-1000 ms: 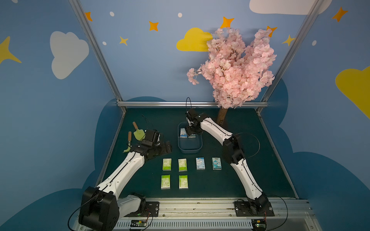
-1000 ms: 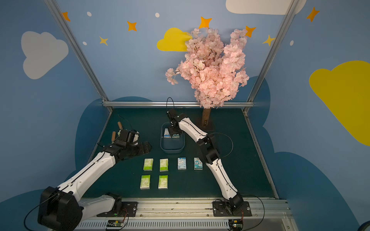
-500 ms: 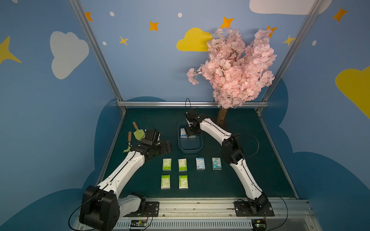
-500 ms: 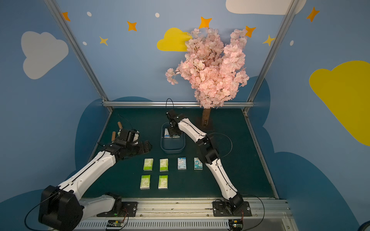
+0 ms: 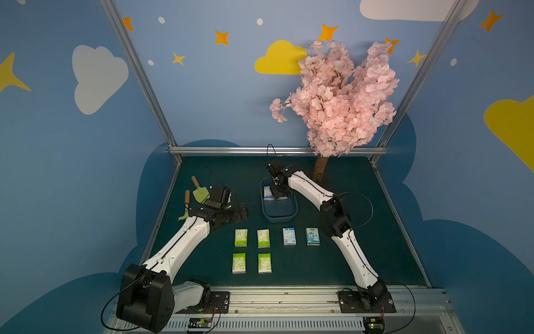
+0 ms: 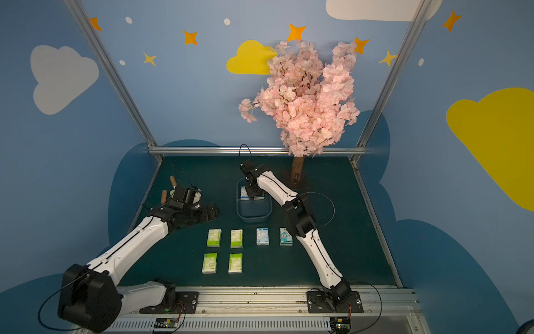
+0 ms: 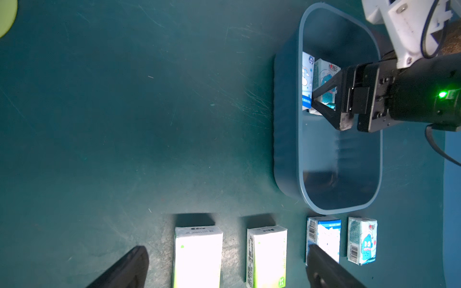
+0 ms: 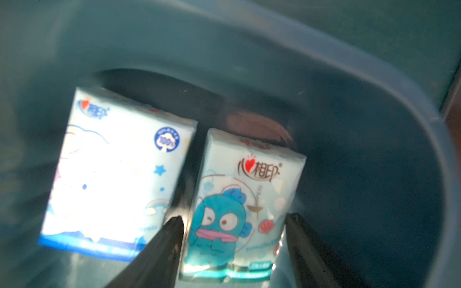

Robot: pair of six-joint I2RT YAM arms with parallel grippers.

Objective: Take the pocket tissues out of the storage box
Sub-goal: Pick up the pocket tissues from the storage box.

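The slate-blue storage box (image 5: 278, 219) (image 6: 254, 218) (image 7: 287, 124) (image 8: 374, 124) stands mid-table. Two light-blue pocket tissues lie at its far end: a cloud-print packet (image 8: 117, 169) (image 7: 306, 79) (image 5: 268, 193) and a blue-fish packet (image 8: 239, 194) (image 7: 324, 72). My right gripper (image 8: 234, 218) (image 5: 278, 194) (image 6: 254, 194) reaches down into the box, its fingers pressed against both long sides of the fish packet. Several packets lie on the mat in front of the box, green ones (image 5: 241, 237) and blue ones (image 5: 289, 236). My left gripper (image 7: 227, 249) (image 5: 242, 214) (image 6: 212, 212) hovers open left of the box, holding nothing.
Green garden tools with wooden handles (image 5: 199, 192) lie at the far left behind my left arm. A pink blossom tree (image 5: 338, 98) stands at the back right, its trunk (image 5: 319, 170) just behind the box. Metal frame posts bound the mat.
The right gripper has shifted slightly inside the box at the fish packet. The left arm and the packets on the mat have not moved.
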